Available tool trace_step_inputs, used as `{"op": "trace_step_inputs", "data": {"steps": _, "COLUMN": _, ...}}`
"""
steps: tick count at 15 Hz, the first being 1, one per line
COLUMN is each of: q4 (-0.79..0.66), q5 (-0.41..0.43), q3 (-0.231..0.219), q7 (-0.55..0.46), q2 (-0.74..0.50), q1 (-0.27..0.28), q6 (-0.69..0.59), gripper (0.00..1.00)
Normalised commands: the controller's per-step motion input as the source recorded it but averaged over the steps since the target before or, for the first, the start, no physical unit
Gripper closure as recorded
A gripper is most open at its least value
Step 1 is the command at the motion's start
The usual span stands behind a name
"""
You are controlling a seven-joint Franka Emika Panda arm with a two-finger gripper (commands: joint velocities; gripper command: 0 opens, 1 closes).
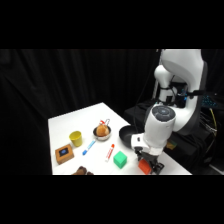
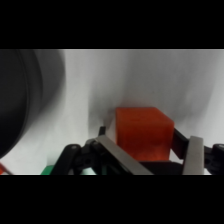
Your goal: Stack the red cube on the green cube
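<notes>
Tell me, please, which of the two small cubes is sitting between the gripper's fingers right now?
The red cube, at the gripper. The wrist view shows a finger on each side of it, while the green cube sits apart on the table, beside the red-and-white marker.

That arm (image 1: pixel 161 125) is all glossy white rounded casings with a grey disc capping one joint, dark cabling at its base, and a black linkage gripper (image 2: pixel 147 150) with pale fingers (image 2: pixel 196 155).
</notes>
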Motion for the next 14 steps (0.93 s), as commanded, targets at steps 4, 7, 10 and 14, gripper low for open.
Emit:
{"op": "trace_step_inputs", "data": {"steps": 4, "q4": 0.02, "q5": -0.071, "q3": -0.167, "q7": 0.18, "q2": 0.03, "q1": 0.19, "q6": 0.12, "gripper": 0.65}}
{"op": "trace_step_inputs", "data": {"steps": 7, "q4": -0.07, "q5": -0.097, "q3": -0.153, "q7": 0.21, "q2": -0.09, "q1": 0.19, "q6": 0.05, "gripper": 0.71}}
{"op": "trace_step_inputs", "data": {"steps": 10, "q4": -0.13, "q5": -0.123, "q3": -0.145, "q7": 0.23, "q2": -0.25, "q1": 0.203, "q6": -0.14, "gripper": 0.73}}
{"op": "trace_step_inputs", "data": {"steps": 14, "q4": -0.11, "q5": -0.178, "q3": -0.089, "q7": 0.17, "q2": -0.4, "q1": 0.088, "q6": -0.37, "gripper": 0.73}}
